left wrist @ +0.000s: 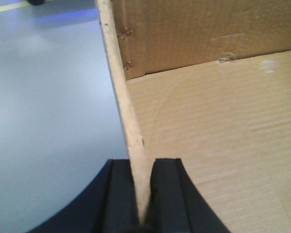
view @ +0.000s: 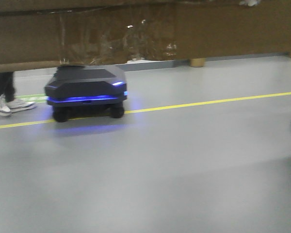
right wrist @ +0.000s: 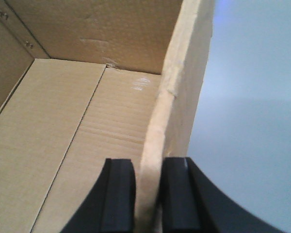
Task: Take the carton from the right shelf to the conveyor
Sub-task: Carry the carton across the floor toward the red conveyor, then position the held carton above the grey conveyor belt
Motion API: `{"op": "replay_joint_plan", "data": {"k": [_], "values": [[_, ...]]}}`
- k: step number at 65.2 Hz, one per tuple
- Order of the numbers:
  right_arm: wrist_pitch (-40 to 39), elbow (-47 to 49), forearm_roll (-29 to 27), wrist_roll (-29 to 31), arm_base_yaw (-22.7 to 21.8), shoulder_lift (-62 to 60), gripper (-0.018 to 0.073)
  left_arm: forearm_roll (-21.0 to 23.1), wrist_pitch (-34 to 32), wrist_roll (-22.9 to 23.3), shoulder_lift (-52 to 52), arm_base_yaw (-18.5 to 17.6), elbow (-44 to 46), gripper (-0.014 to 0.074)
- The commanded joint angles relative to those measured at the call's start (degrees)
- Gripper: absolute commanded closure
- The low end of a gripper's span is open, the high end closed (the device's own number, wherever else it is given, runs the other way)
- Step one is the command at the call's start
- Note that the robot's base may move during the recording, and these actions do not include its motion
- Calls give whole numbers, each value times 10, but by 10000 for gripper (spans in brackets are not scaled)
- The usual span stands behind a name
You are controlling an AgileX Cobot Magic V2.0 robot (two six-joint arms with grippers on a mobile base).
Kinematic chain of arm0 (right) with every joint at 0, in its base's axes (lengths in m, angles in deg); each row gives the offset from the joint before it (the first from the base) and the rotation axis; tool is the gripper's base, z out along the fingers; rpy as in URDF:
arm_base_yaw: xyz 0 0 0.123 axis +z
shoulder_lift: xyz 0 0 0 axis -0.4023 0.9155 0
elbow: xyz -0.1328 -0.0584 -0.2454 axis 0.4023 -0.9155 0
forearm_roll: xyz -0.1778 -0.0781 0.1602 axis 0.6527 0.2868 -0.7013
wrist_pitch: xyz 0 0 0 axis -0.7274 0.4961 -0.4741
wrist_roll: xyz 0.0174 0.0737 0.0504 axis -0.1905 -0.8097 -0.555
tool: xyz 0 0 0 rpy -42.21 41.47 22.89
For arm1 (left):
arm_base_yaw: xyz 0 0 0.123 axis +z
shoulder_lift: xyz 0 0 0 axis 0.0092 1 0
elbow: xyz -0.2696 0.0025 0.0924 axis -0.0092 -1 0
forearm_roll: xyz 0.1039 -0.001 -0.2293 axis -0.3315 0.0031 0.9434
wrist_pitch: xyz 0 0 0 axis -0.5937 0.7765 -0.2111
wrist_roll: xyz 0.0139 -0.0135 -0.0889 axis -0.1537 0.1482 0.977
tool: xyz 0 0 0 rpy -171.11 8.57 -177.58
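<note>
Closest in, the left gripper is pressed tight onto the top edge of the carton, with the pale board of the left wall running up between its two black fingers. The right gripper pinches the opposite wall in the same way, and the board bulges a little where it is squeezed. So both claws are clamped on cardboard, one on each side. Looking past them into the box, I see a bare corrugated bottom, the brown far wall and a few staples at a corner seam. No goods show in the parts that are visible. Seen from the front, the carton's taped, wrinkled side fills the top of the view, and its lower edge hangs above the glossy grey floor, touching nothing that I can see. Further out a yellow line crosses the floor. A low black wheeled vehicle glowing blue sits on that line, and beyond it at the left stands someone in white trainers. Neither the right shelf nor the conveyor shows anywhere. My reading is that the grab is done and the carton is off the shelf, held over open floor. What is left is to reach the belt, lower the box flat and let go with both claws.
</note>
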Motion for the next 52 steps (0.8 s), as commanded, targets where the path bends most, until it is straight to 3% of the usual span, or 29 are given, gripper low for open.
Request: {"op": "replay_joint_plan", "data": {"k": [1,52], "values": [[-34,5,-13,3,1,-6,628,0,-14,-4,-5,-3,0,610],[-34,5,-13,3,1,-6,628,-7,-14,-4,-5,-3,0,610]]}}
